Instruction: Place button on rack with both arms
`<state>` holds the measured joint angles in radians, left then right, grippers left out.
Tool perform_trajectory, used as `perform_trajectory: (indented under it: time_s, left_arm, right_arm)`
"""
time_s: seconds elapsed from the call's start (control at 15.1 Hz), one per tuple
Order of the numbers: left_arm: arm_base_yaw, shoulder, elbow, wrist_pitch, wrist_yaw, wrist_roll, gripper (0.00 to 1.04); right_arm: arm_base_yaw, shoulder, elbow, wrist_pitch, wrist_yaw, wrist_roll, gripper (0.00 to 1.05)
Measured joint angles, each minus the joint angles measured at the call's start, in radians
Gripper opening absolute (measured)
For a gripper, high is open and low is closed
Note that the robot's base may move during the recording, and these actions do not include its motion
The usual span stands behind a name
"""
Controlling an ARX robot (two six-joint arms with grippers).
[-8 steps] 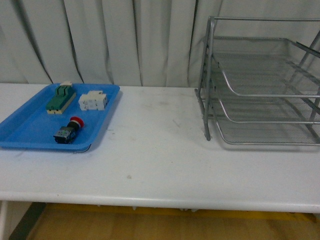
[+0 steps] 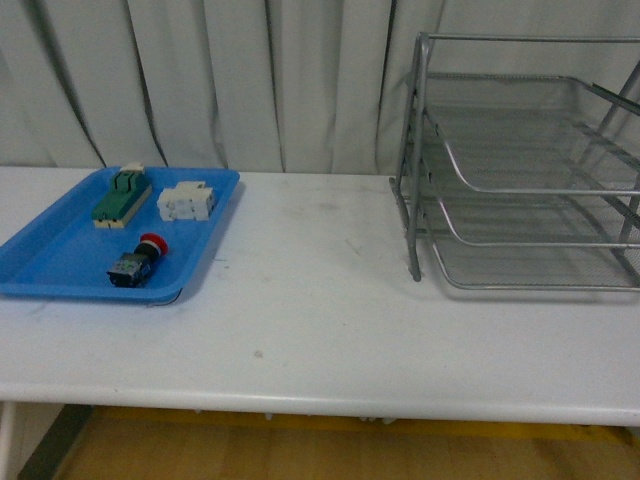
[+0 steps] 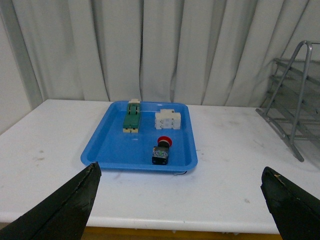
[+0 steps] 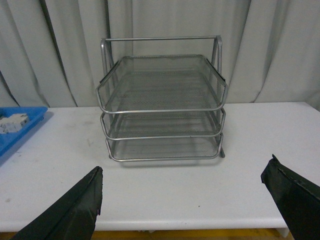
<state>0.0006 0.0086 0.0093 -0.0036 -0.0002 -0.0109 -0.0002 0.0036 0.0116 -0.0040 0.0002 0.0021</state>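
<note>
Front view shows a blue tray [image 2: 50, 270] at the left end of the white table [image 2: 320, 300]. In it a green and beige block [image 2: 122, 195] lies toward the far side, a white terminal block [image 2: 186, 202] just beside it on the right, and the button [image 2: 137, 260] nearer the front rim, on its side, its red cap turned away and to the right. The middle of the table separates the tray from the rack [image 2: 520, 170], which stands at the right end, three mesh tiers stacked, cut off by the picture's edge. In the left wrist view the left gripper [image 3: 180, 172] has its dark fingers [image 3: 65, 210] spread wide with nothing between them, the tray and button ahead of it. In the right wrist view the right gripper [image 4: 185, 167] is likewise spread wide and unladen, facing the rack's open front.
</note>
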Motion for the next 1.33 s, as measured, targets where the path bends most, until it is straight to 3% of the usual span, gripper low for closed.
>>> perform_trajectory:
  time_s: [1.06, 1.13, 1.19, 1.33]
  left_arm:
    - [0.000, 0.000, 0.000, 0.000, 0.000, 0.000, 0.98]
    - [0.000, 0.000, 0.000, 0.000, 0.000, 0.000, 0.98]
    - [0.000, 0.000, 0.000, 0.000, 0.001, 0.000, 0.98]
    - [0.000, 0.000, 0.000, 0.000, 0.000, 0.000, 0.98]
  right_arm:
    - [0.000, 0.000, 0.000, 0.000, 0.000, 0.000, 0.98]
    - [-0.004, 0.046, 0.039, -0.124, 0.008, 0.044, 0.98]
    - [-0.063, 0.229, 0.093, -0.107, -0.015, 0.114, 0.98]
    - [-0.142, 0.511, 0.208, 0.109, -0.062, 0.163, 0.98]
